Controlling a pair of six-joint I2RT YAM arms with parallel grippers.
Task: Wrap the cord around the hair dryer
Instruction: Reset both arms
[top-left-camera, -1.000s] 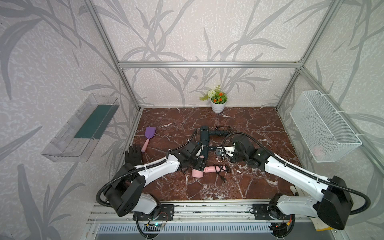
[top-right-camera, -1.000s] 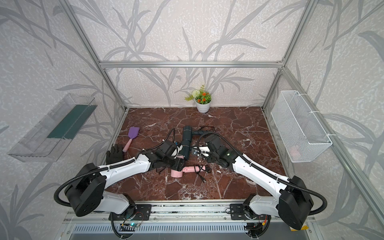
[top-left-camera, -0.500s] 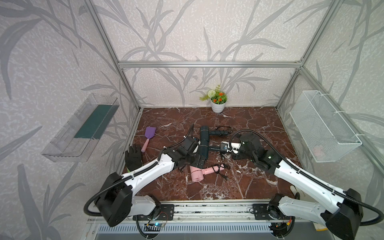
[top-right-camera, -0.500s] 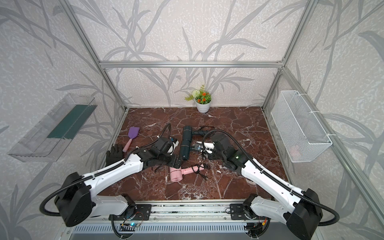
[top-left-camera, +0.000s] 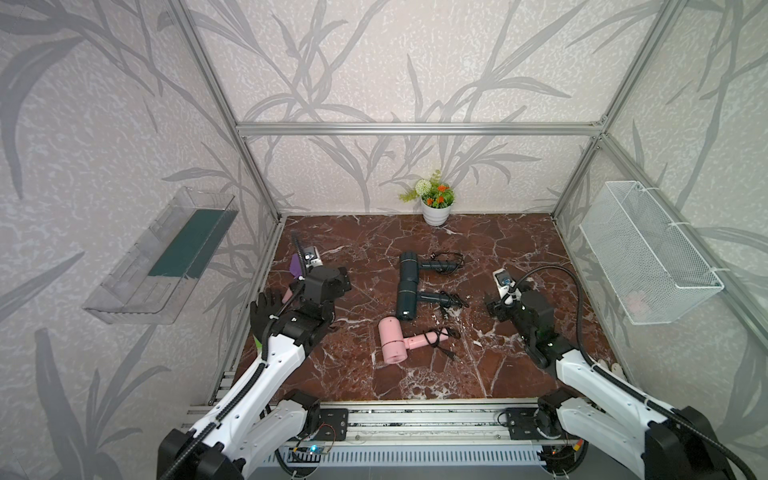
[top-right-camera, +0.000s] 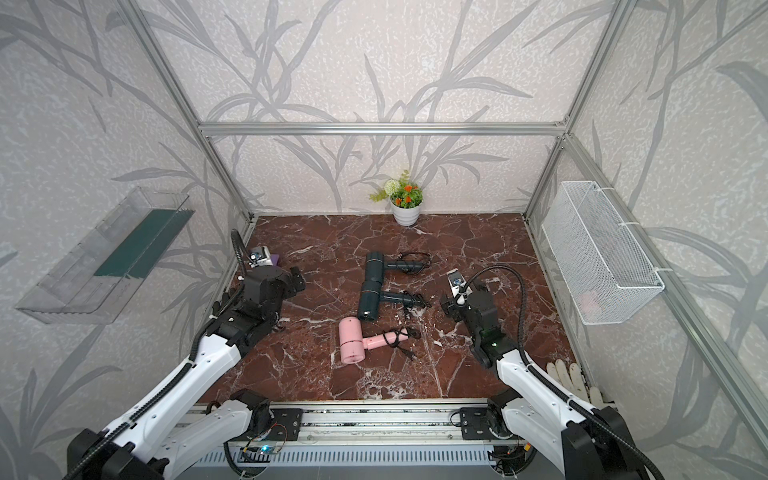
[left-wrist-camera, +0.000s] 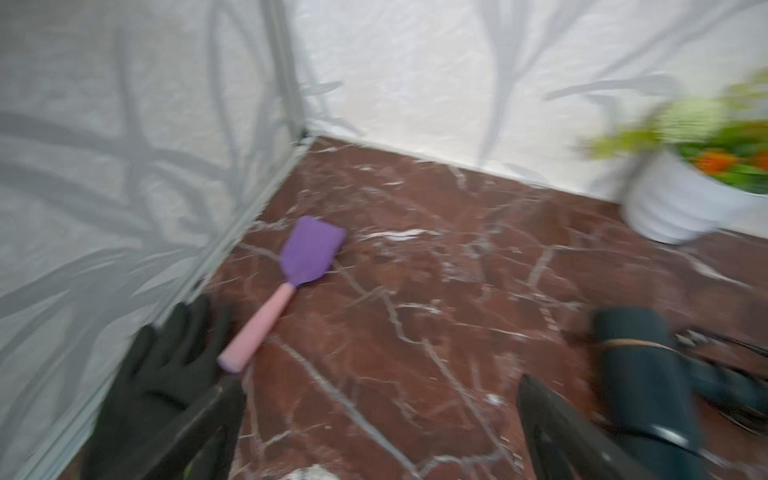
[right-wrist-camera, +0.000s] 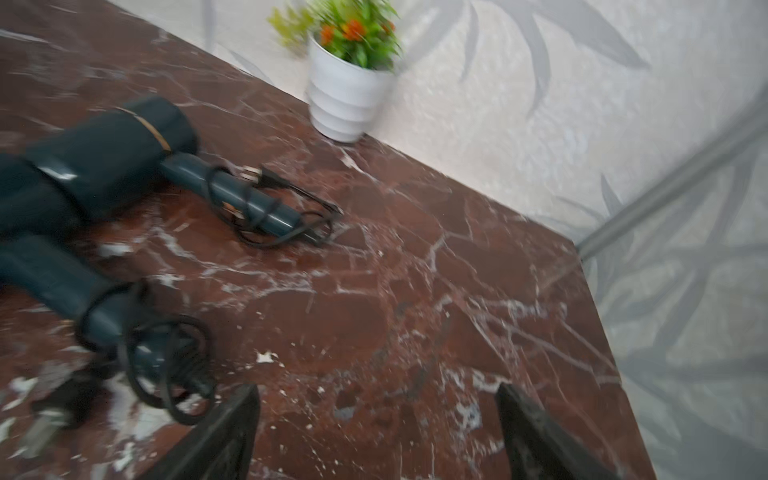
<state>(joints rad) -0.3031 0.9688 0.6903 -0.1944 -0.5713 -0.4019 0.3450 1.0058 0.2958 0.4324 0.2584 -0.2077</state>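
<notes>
Three hair dryers lie mid-floor in both top views. The far dark teal hair dryer (top-left-camera: 409, 266) (right-wrist-camera: 108, 153) has its black cord (right-wrist-camera: 270, 208) looped round the handle. So does the near teal dryer (top-left-camera: 406, 301) (top-right-camera: 370, 303), with its cord (right-wrist-camera: 166, 353) bunched at the handle end. The pink dryer (top-left-camera: 392, 343) (top-right-camera: 352, 340) also carries a wound cord (top-left-camera: 436, 336). My left gripper (top-left-camera: 343, 282) (left-wrist-camera: 380, 415) is open and empty, well left of the dryers. Open over bare floor, my right gripper (top-left-camera: 494, 307) (right-wrist-camera: 378, 411) sits to their right.
A purple spatula (left-wrist-camera: 309, 249) and a black glove (left-wrist-camera: 166, 365) lie by the left wall. A white flower pot (top-left-camera: 436, 208) stands at the back wall. A wire basket (top-left-camera: 648, 257) hangs on the right, a clear shelf (top-left-camera: 162, 257) on the left. A white glove (top-right-camera: 569, 374) lies front right.
Both arms have drawn back from the dryers, the left one leftward and the right one rightward. The left jaws have spread a little wider. The dryers lie still.
</notes>
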